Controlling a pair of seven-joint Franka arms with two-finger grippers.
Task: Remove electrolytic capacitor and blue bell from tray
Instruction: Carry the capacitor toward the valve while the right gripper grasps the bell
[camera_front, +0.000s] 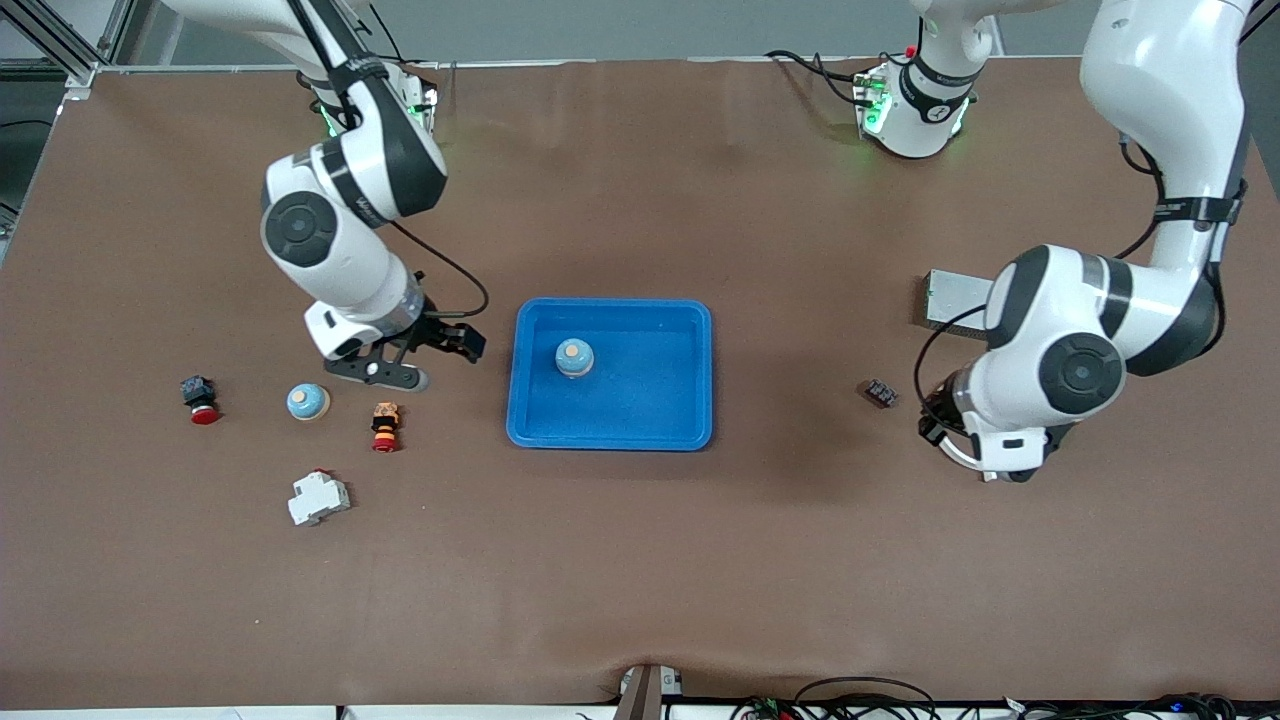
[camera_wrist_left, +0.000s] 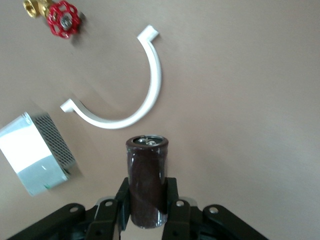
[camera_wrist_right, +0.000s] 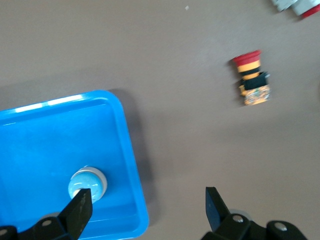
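One bell (camera_front: 574, 357) left in tray (camera_front: 690, 420): lower spread right gripper (camera_wrist_right: 145, 206) squarely; left gripper (camera_wrist_left: 146, 212), at three o'clock, pinching capacitor (camera_wrist_left: 146, 180).

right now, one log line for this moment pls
left gripper: shut on capacitor, off tray | right gripper: open, over tray rim | blue bell: in tray | capacitor removed, bell pending
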